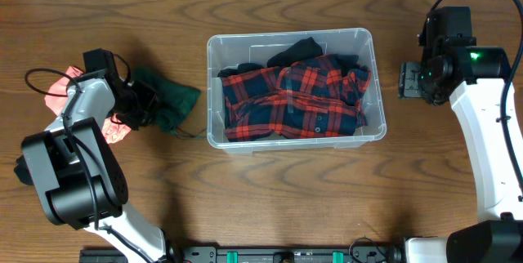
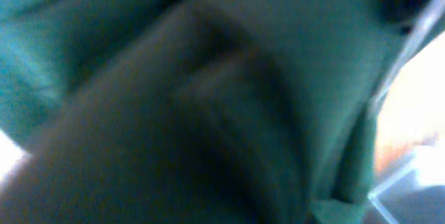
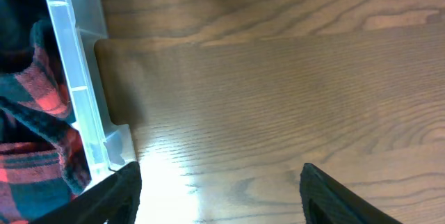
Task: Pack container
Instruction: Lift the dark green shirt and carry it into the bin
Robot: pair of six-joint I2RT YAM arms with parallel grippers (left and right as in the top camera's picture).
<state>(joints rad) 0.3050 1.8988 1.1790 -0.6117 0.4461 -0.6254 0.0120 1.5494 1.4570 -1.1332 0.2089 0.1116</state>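
The clear plastic container [image 1: 290,37] stands at the table's middle. It holds a red and navy plaid shirt [image 1: 294,100] and a black garment [image 1: 296,51]. My left gripper [image 1: 140,104] is down on a dark green cloth [image 1: 173,98] left of the container. Blurred green fabric [image 2: 208,78] fills the left wrist view and hides the jaws. My right gripper [image 1: 409,80] hovers to the right of the container, open and empty [image 3: 221,196]. The container's wall [image 3: 76,92] and the plaid shirt [image 3: 28,147] show at the left of the right wrist view.
A pink cloth [image 1: 59,91] lies at the far left, partly under the left arm. A black cable loops beside it. Bare wooden tabletop [image 3: 278,78] lies under the right gripper.
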